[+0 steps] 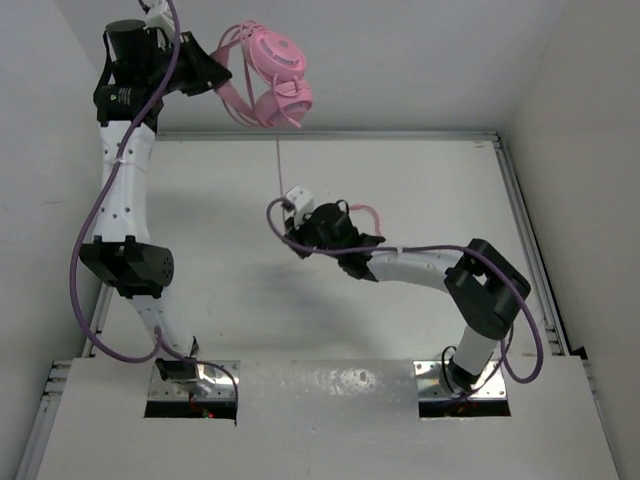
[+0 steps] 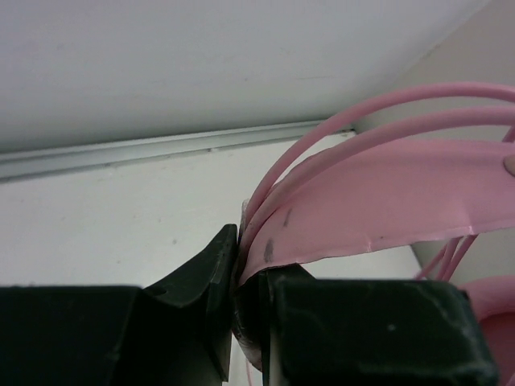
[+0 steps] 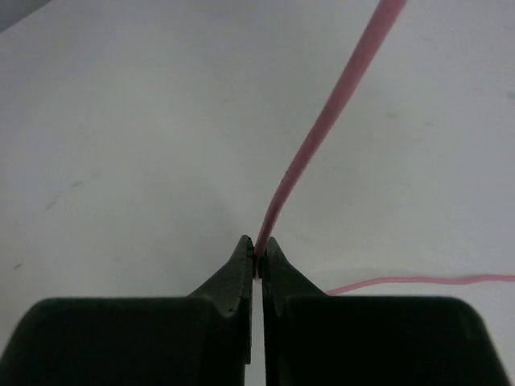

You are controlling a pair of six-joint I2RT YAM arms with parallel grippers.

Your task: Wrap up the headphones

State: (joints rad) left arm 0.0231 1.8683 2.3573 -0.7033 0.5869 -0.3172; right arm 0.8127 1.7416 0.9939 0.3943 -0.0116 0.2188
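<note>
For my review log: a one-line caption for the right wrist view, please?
Right tool pinched shut on the thin pink headphone cable above the white table.

The headphones (image 1: 275, 52) look smooth, glossy pink plastic; the table (image 1: 420, 190) is matt white, its edge rail (image 2: 161, 148) dull metal.

Your headphones (image 1: 272, 70): pink, thin headband (image 2: 378, 217), two round padded earcups (image 1: 275, 50). Held up off bench (image 1: 420, 180), over far edge, left of centre. Headband clamped in your left hand (image 1: 215, 78), earcups close together just right of it. Thin pink cable (image 1: 279, 165) runs straight and taut from earcups toward bench middle, pinched in your right hand (image 1: 292, 215). Slack tail (image 3: 418, 281) lies on bench past pinch.
</note>
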